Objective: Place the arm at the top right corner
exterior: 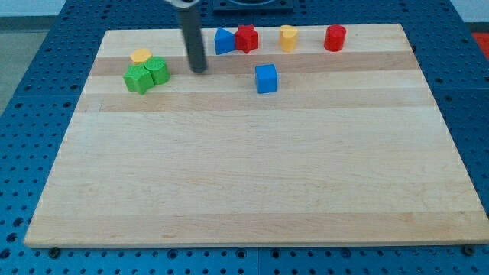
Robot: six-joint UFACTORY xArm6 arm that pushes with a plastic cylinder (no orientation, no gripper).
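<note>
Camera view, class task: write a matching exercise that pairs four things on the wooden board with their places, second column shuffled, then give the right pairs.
Column one:
1. my tip
2. red cylinder
3. blue cube
4. yellow block

Column two:
A. nearest the view's top right corner
B. touching the two green blocks, at the view's left
C. alone, below the top row of blocks
D. between the green blocks and the blue block beside the red star

Pairs: 1-D, 2-A, 3-C, 4-B
</note>
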